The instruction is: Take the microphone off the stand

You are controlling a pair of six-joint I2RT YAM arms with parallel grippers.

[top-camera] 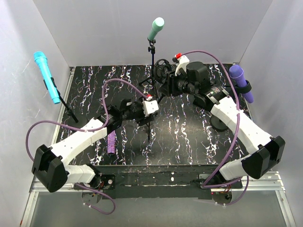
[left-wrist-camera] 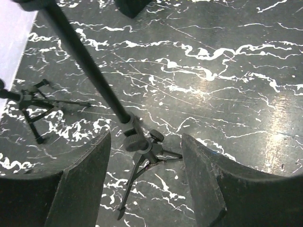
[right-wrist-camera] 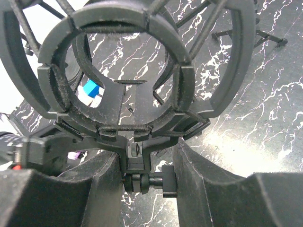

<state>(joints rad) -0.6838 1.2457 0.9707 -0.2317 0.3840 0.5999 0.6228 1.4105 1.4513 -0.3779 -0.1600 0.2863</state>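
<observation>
Item: table [top-camera: 189, 137], black with white veining, lower centre of the top view, arm bases along its near edge. Item: mic [top-camera: 111, 142], glittery purple, lying flat on the table at lower left of centre, just beside the left forearm, held by nothing and well apart from any clip. Item: left gripper [left-wrist-camera: 144, 142], open; its jaws stand either side of the lower joint of the stand [left-wrist-camera: 94, 75], a gap showing on both sides, so nothing is grasped. Item: stand, thin black pole on a folding tripod, upright at mid-frame in the top view; in the left wrist view it runs from upper left down to its tripod at lower centre. Item: right gripper [right-wrist-camera: 144, 151], closed on the neck of the mount [right-wrist-camera: 128, 12], just above the ball joint and knob. Item: mount, black ring cage at the head of the stand, upper centre of the top view; its ring is empty and the table shows through it. Far items: cyan mic [top-camera: 46, 75] at upper left, green mic [top-camera: 155, 28] at top centre, purple mic [top-camera: 240, 81] at upper right, each clipped on a stand of its own and touched by neither arm. Status, as a judgement: the mic looks to be out of the mount and set down, so the removal itself appears done; what seems left is for the right gripper to let go of the mount and for both arms to draw clear. Whether the three far mics belong to the job cannot be told.
</observation>
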